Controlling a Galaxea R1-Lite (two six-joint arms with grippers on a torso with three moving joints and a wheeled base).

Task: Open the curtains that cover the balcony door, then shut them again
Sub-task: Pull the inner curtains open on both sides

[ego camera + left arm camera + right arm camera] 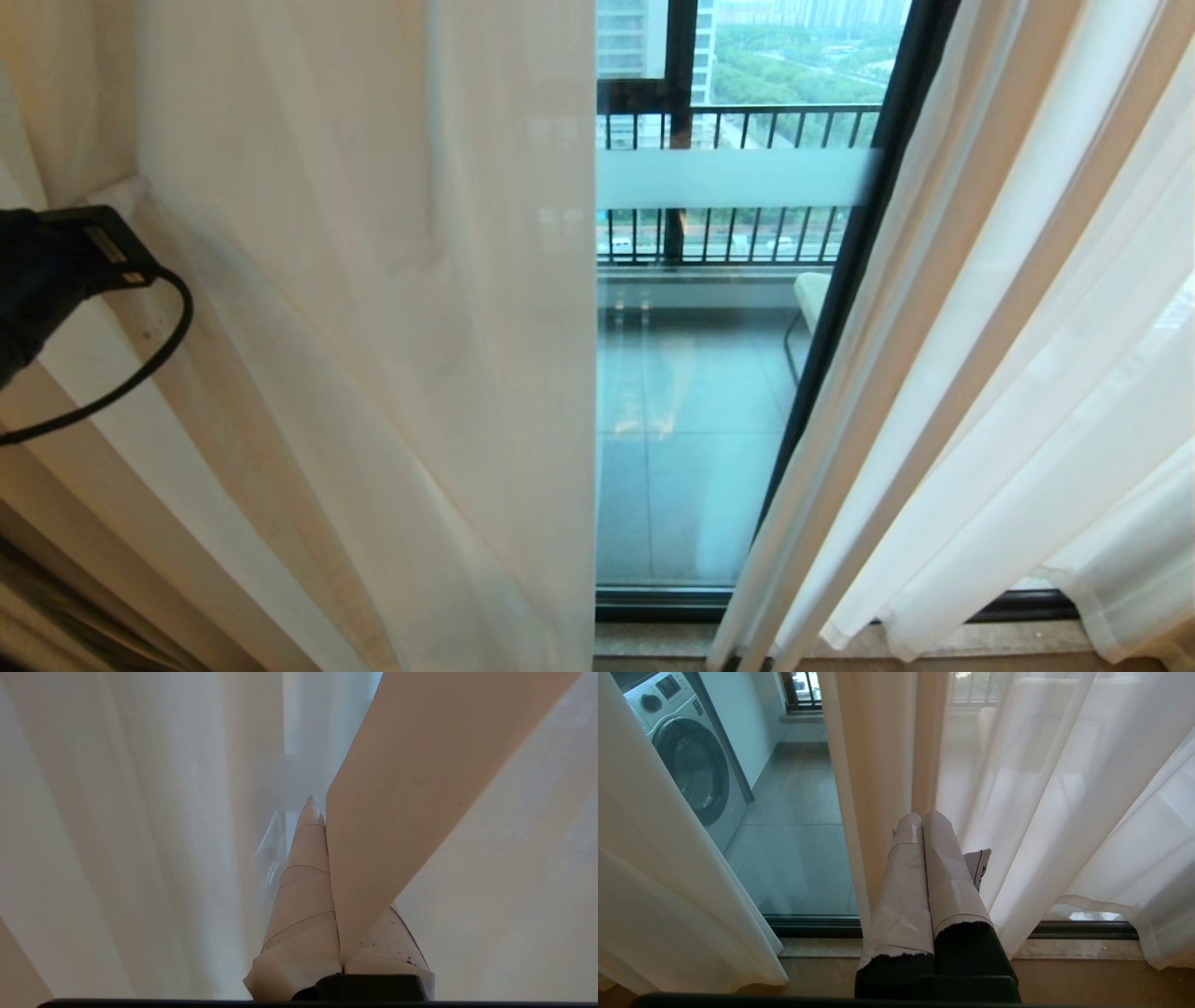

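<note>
Had the left gripper (pixel 322 858) clamped shut on a fold of the left curtain (pixel 373 327), right gripper (pixel 924 858) shut on nothing, door (pixel 709 392) glass half bared between curtains, so probably best dragged sideways slow and level, keeping fabric from slipping.

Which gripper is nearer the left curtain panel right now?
Left. The left gripper is shut on a fold of the left curtain panel. The right gripper hangs shut and empty beside the right curtain panel.
</note>
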